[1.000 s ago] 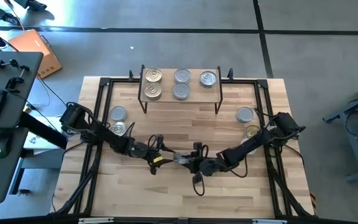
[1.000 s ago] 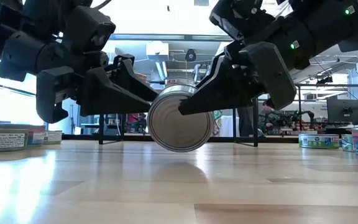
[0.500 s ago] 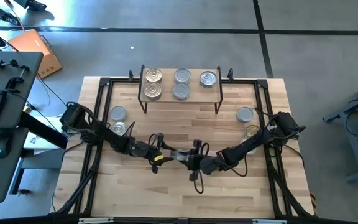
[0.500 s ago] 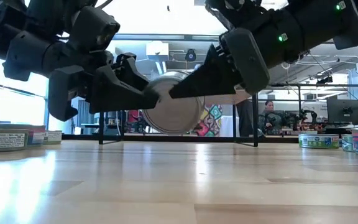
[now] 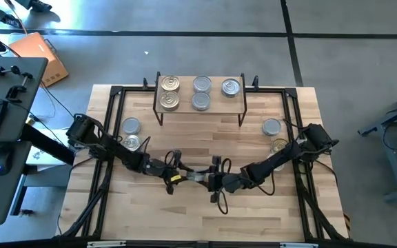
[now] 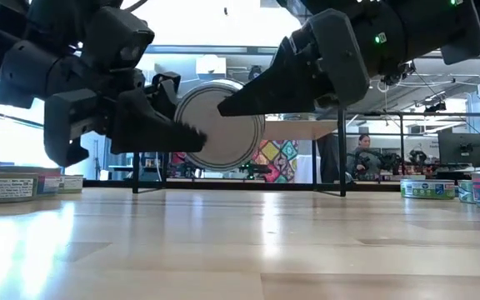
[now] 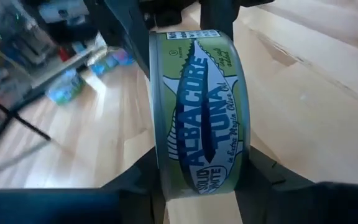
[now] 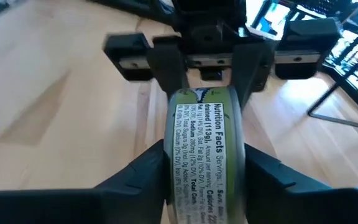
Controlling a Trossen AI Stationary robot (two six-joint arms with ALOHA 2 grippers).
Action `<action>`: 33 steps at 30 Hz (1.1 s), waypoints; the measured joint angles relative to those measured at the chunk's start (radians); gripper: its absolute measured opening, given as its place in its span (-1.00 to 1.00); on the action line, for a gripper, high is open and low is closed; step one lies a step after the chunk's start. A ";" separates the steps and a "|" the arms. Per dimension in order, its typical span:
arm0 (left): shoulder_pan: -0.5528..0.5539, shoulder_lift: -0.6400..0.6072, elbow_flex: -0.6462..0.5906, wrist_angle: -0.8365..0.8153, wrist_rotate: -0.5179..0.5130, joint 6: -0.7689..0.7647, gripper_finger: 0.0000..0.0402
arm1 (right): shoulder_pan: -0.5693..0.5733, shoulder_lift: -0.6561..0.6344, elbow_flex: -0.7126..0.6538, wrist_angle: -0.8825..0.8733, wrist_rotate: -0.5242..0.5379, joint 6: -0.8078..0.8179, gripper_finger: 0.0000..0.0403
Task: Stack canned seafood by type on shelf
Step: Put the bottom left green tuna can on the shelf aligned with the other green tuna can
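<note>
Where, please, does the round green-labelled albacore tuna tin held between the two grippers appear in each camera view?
High view: the round green-labelled albacore tuna tin is at lower centre, between the arm tips.
Low view: centre, on edge, above the tabletop.
Left wrist view: centre, label facing.
Right wrist view: lower centre.
Shared landmark: the light wooden tabletop.

Ten tins, one shelf, two arms.

Table: light wood boards, smooth, glossy enough to mirror the room light. Raised tin: metal, with a glossy green printed paper label around its wall; flat end dull silvery. Both arms' fingers: matt black plastic. Shelf: pale wood top, thin black metal legs.
</note>
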 joint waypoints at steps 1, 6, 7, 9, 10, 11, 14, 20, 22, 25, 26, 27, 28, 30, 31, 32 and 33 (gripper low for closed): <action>0.000 0.000 0.006 -0.015 -0.004 -0.024 -0.42 | 0.000 -0.001 0.000 -0.010 0.004 -0.003 -0.18; 0.003 0.000 0.102 -0.275 -0.019 -0.134 -0.42 | 0.000 -0.001 0.043 -0.128 0.013 -0.029 -0.08; 0.007 0.000 0.132 -0.354 -0.031 -0.149 -0.42 | 0.000 -0.001 0.072 -0.191 0.015 -0.028 -0.08; 0.007 0.000 0.194 -0.495 -0.062 -0.165 -0.42 | -0.008 -0.001 0.141 -0.347 0.017 -0.019 -0.08; 0.008 0.000 0.224 -0.554 -0.076 -0.171 -0.42 | -0.014 -0.001 0.175 -0.424 0.009 -0.007 -0.08; 0.009 0.000 0.250 -0.602 -0.091 -0.174 -0.42 | -0.020 -0.001 0.208 -0.500 0.004 0.007 -0.08; 0.018 0.000 0.304 -0.693 -0.105 -0.183 -0.42 | -0.037 0.001 0.284 -0.670 -0.018 0.052 -0.08; 0.033 0.000 0.334 -0.705 -0.099 -0.190 -0.42 | -0.064 0.003 0.326 -0.770 -0.120 0.064 -0.07; 0.038 0.000 0.334 -0.706 -0.098 -0.192 -0.42 | -0.069 0.003 0.326 -0.771 -0.122 0.061 -0.07; 0.040 0.000 0.334 -0.702 -0.099 -0.205 -0.42 | -0.073 0.003 0.325 -0.762 -0.121 0.043 -0.08; 0.040 0.000 0.334 -0.702 -0.098 -0.206 -0.42 | -0.073 0.003 0.325 -0.751 -0.122 0.038 -0.09; 0.040 0.000 0.334 -0.702 -0.099 -0.209 -0.42 | -0.073 0.003 0.325 -0.740 -0.122 0.037 -0.13; 0.040 0.000 0.334 -0.700 -0.100 -0.215 -0.42 | -0.073 0.003 0.325 -0.738 -0.123 0.039 -0.18; 0.040 0.000 0.334 -0.699 -0.111 -0.224 -0.42 | -0.073 0.003 0.325 -0.741 -0.118 0.054 -0.33; 0.040 0.000 0.334 -0.699 -0.115 -0.227 -0.42 | -0.074 0.003 0.325 -0.744 -0.117 0.065 -0.38; 0.040 0.000 0.334 -0.699 -0.114 -0.226 -0.42 | -0.074 0.003 0.325 -0.748 -0.117 0.074 -0.37; 0.040 0.000 0.334 -0.700 -0.112 -0.229 -0.42 | -0.074 0.003 0.325 -0.754 -0.112 0.088 -0.37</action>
